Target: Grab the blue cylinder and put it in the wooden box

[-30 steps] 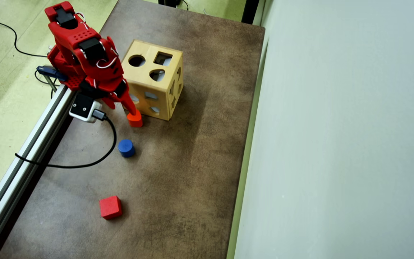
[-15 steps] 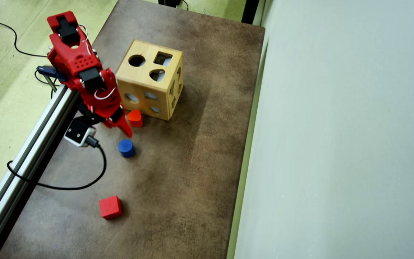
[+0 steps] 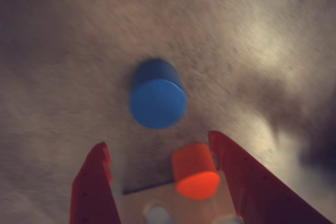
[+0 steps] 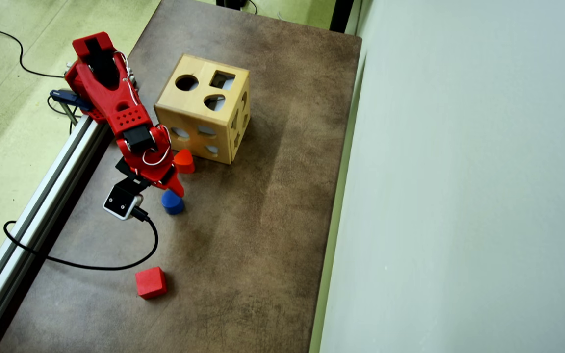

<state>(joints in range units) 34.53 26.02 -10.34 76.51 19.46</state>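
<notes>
Blue cylinder (image 3: 157,100) upright on the desk (image 4: 263,220), flat round top up, axis vertical, so no preferred grip direction. In wrist view sits ahead of the fingertips, beyond the gap and a bit left of its centre line, not yet btwn the fingers. End effector (image 3: 157,148) spread wide, empty (gap looks ample for the cyl.). In overhead view end effector (image 4: 177,192) hangs over the cylinder (image 4: 173,204), tip overlapping its top edge; height above it can't be judged. Orange-red rounded block (image 3: 195,170) lies in the wrist view btwn the fingers, nearer the camera, close to the right one; in overhead (image 4: 184,161) just beside the wooden box (image 4: 204,108), apart from the cyl. Likely needs a short reach fwd plus descent to straddle the blue one w/o catching the orange-red one. Red cube (image 4: 150,282) well apart, nearer the desk's lower end.
</notes>
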